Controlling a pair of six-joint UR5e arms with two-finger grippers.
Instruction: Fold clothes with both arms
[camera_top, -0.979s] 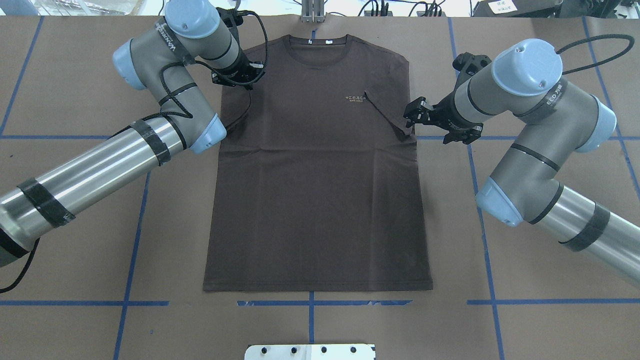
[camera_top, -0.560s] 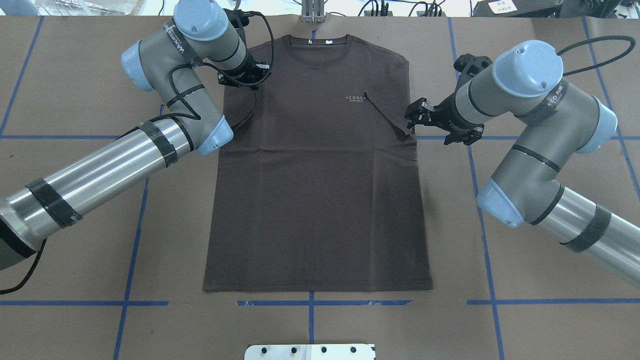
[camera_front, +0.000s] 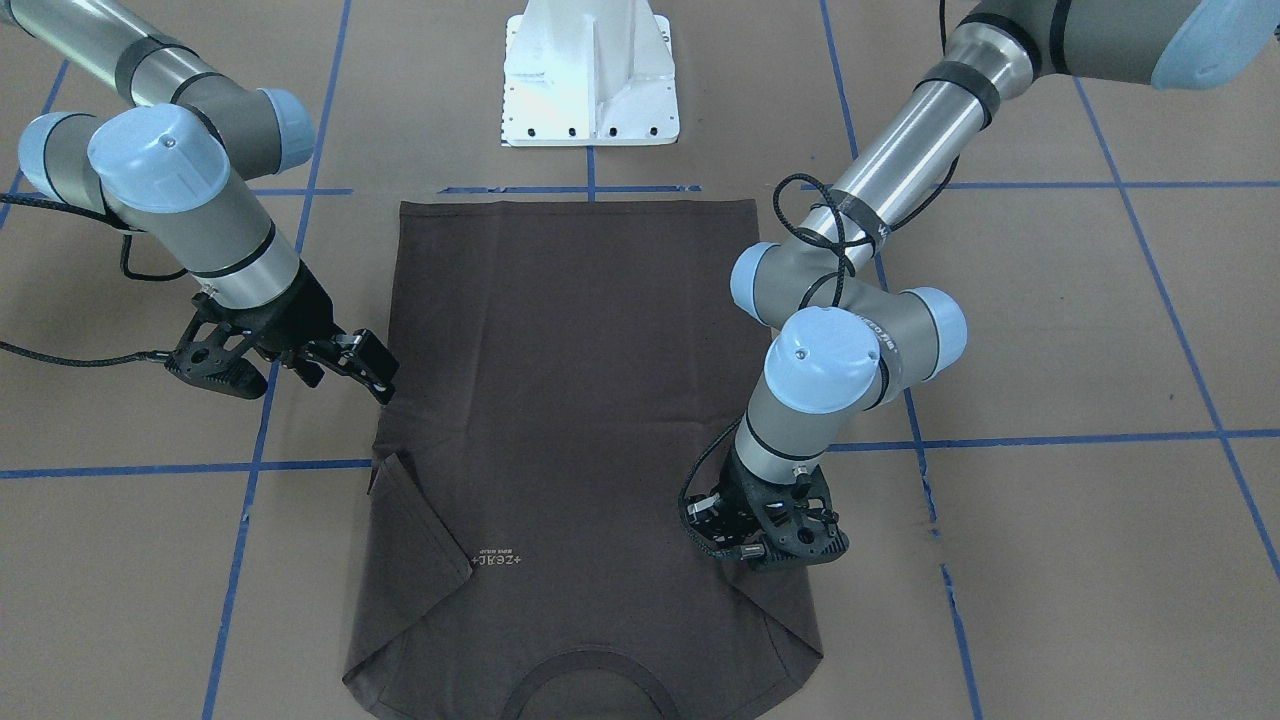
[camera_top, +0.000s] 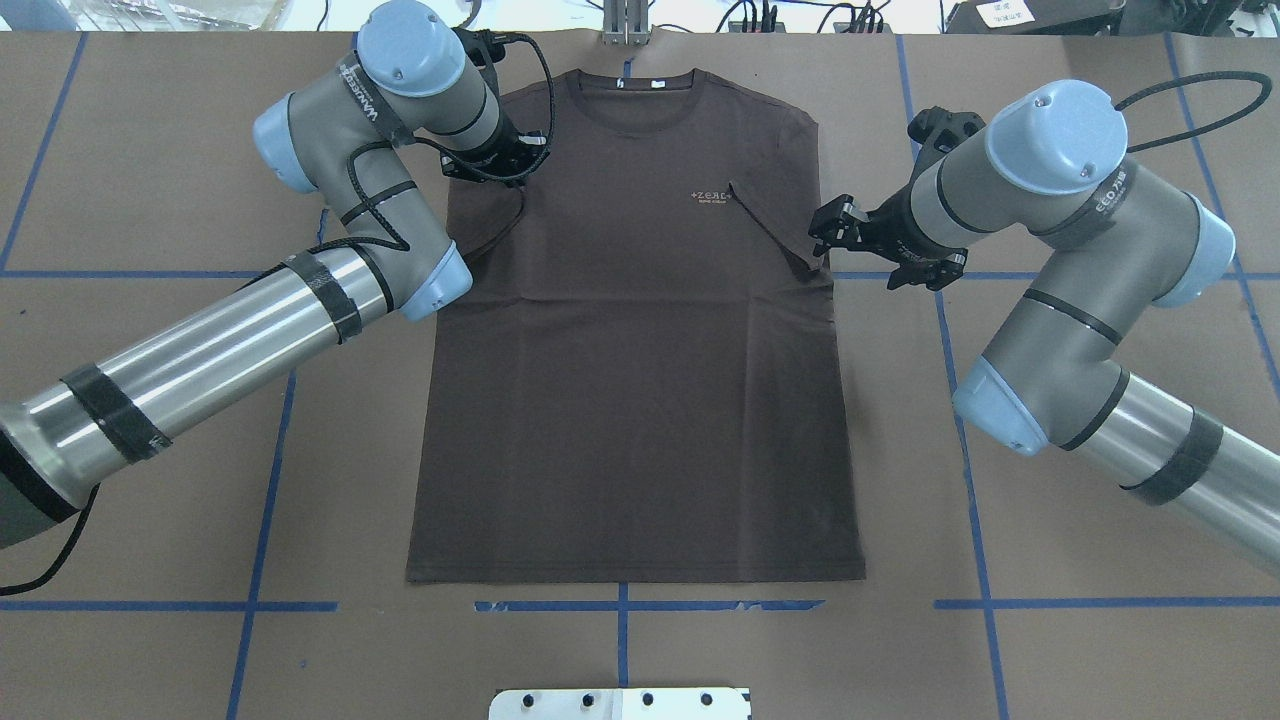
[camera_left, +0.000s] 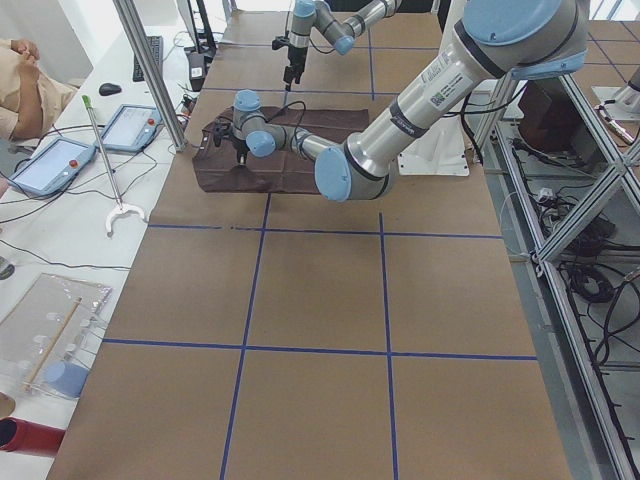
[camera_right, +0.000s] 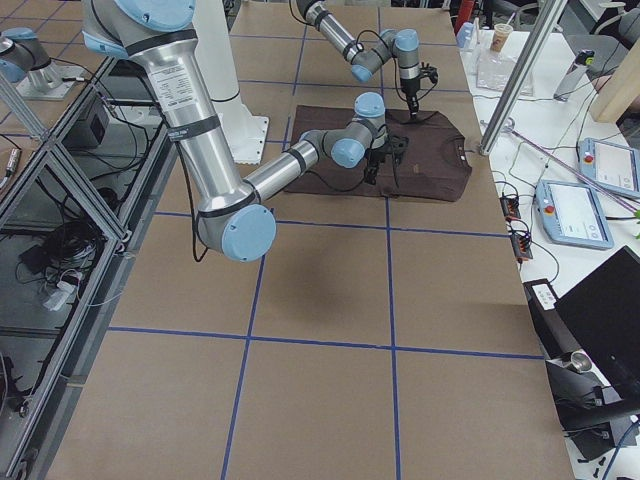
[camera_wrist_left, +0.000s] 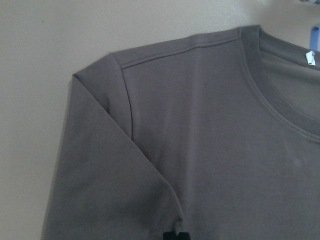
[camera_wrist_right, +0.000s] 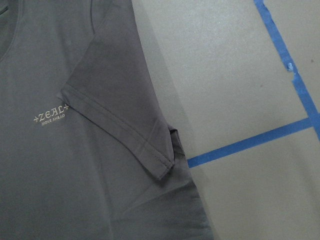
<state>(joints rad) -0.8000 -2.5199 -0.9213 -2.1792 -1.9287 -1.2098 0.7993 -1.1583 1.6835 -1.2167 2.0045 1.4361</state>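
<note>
Your right gripper (camera_top: 822, 235) sits just off the T-shirt (camera_top: 640, 400), at its side edge and right next to the folded-in sleeve hem (camera_wrist_right: 125, 135). Its jaws are parted with nothing in them. The left gripper (camera_front: 762, 540) is low over the other folded-in sleeve, on the shoulder side of the collar (camera_wrist_left: 280, 100). Its own wrist hides the fingers and only a black sliver shows in its camera, so I can't tell if it's gripping. The shirt lies flat, lettering up. There's bare table (camera_top: 150, 480) outward of both grippers — plenty of room.
</note>
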